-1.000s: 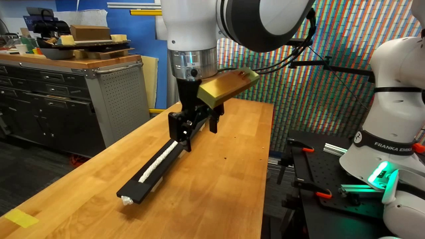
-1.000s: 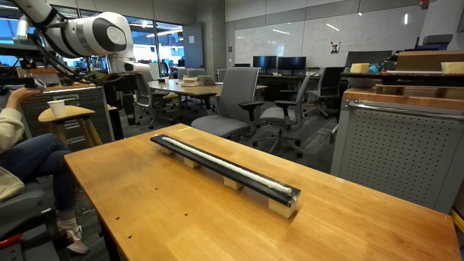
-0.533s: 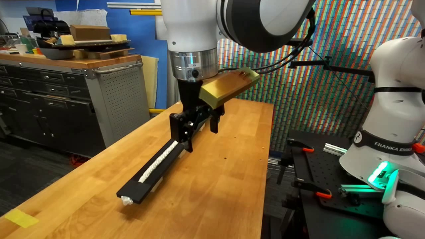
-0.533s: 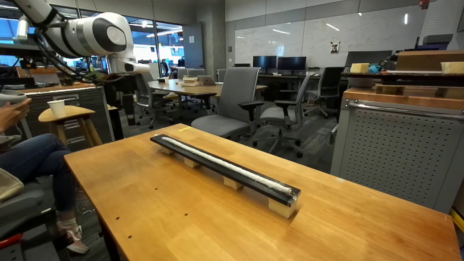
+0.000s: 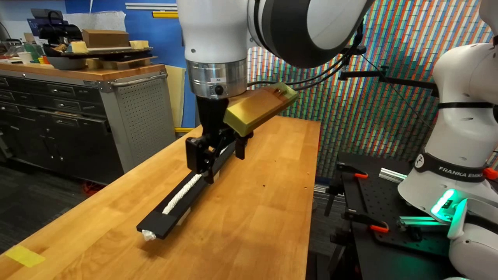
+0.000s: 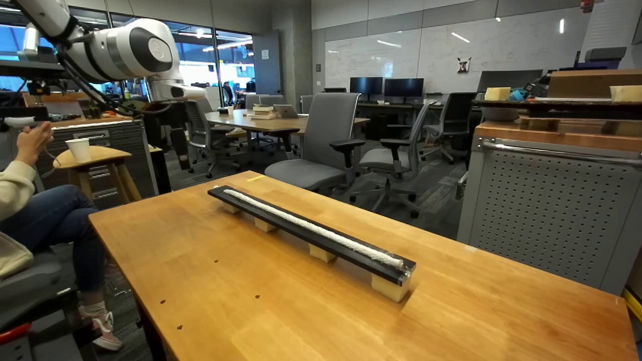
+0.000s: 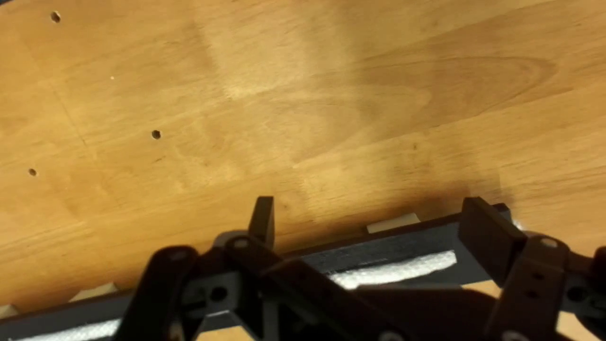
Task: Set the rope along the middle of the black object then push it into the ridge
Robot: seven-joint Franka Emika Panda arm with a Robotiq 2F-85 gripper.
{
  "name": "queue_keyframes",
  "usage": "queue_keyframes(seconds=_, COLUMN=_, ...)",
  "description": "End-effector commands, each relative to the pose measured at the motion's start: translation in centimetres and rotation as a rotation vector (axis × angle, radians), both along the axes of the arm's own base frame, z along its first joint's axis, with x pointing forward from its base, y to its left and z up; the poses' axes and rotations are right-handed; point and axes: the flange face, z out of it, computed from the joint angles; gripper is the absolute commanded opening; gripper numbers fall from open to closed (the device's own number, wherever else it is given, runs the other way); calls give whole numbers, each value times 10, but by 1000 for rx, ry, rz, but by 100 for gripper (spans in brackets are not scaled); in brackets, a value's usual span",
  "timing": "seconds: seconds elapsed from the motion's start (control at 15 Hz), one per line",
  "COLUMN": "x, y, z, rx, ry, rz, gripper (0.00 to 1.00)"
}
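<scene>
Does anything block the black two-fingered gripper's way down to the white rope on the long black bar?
Nothing visible stands between the black two-fingered gripper and the white rope lying along the long black bar.

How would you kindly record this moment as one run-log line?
fingers: open, empty | rope: lengthwise along middle of black bar | seating depth: unclear | support: blocks on table

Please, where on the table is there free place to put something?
Broad: bare wood of the table between the black bar and the edge facing the robot's base. Smaller: between the bar and the yellow tape. Crowded: the bar itself, on blocks, rope along it, open tool hanging nearby.
</scene>
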Motion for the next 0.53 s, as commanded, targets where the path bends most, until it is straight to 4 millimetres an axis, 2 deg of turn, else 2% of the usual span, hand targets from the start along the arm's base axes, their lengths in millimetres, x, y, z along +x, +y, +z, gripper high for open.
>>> queue_keyframes(seconds=0.0, x=20, y=50, z=-1, rx=-20, ry=-40, rz=77, gripper=100)
queue_keyframes(seconds=0.2, x=36, y=81, z=-10, rx=-21, ry=-61, rz=135, gripper=100)
queue_keyframes(seconds=0.47, x=71, y=98, z=-30, rx=-29, ry=-74, rz=147, gripper=100)
